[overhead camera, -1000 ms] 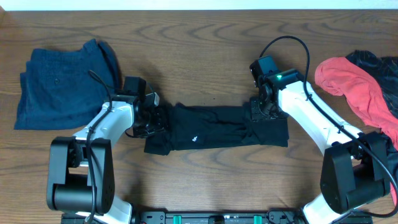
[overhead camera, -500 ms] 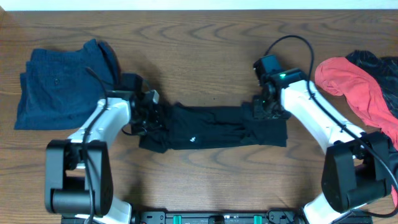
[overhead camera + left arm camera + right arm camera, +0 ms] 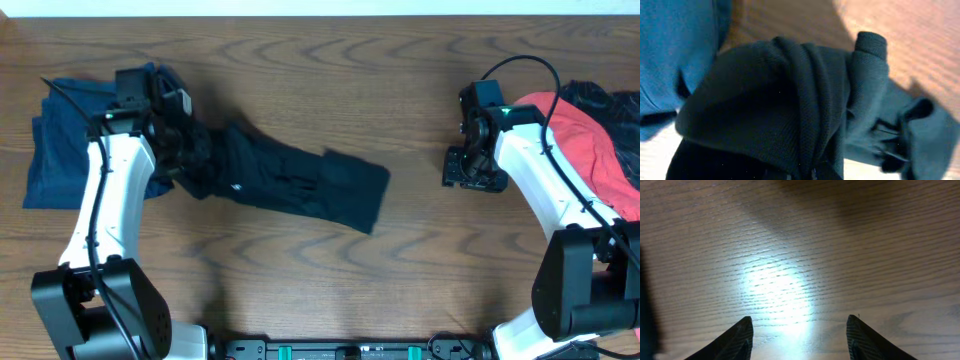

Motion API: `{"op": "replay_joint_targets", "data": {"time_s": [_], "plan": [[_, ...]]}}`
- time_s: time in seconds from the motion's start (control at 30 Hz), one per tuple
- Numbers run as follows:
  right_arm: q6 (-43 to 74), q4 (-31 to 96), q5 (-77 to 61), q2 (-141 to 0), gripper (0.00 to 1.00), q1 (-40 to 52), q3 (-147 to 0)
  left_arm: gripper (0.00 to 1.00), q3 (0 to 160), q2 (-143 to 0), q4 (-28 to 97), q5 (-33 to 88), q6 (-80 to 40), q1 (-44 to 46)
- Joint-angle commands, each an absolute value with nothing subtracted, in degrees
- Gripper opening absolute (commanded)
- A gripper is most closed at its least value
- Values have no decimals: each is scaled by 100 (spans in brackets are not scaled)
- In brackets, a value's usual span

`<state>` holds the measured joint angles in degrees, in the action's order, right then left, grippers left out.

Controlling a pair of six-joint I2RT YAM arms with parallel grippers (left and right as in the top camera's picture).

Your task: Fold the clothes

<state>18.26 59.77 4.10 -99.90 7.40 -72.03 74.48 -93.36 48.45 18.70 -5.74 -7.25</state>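
Presently we find the black polo shirt point(image 3: 300, 185) folded into a long narrow band, lying at a slant across the left-centre of the wooden table point(image 3: 330, 80). Its upper-left end is raised at the left gripper point(image 3: 190, 160), and its lower-right end rests flat on the wood. A small white mark shows on the band near the held end.

The left gripper's jaws are together, clamped on that end of the shirt. In the left wrist view the bunched dark fabric point(image 3: 790, 100) fills most of the picture, with a blue garment point(image 3: 675, 50) just beside it.

From overhead the blue garment point(image 3: 75, 140) lies at the table's left edge, partly beneath the left arm.

The right gripper point(image 3: 470, 178) hangs over bare wood, well apart from the shirt. Its wrist view shows both fingers point(image 3: 737, 340) standing apart with nothing between them.

A red garment point(image 3: 575, 135) lies heaped at the right edge, resting on a dark garment point(image 3: 600, 98).
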Motion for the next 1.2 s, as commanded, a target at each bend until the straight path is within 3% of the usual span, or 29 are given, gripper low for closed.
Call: {"op": "replay_joint_targets", "data": {"time_s": [0.0,0.3,0.57,1.1,1.17], "plan": [[1712,5981,414,-9863,58,720,-7199,6,7675,-9198,4912,1946,-517,-460],[1712,5990,403,-9863,58,720,-7196,6,7682,-9198,4790,2023,-530,1284],[1710,6036,403,-9863,58,720,-7196,6,7679,-9441,4449,1168,-670,2711],[1710,6064,405,-9863,59,720,-7196,7,7677,-9996,4316,1170,-692,3535],[1710,6064,405,-9863,59,720,-7196,16,7677,-9998,4296,1175,-696,3601]]}}
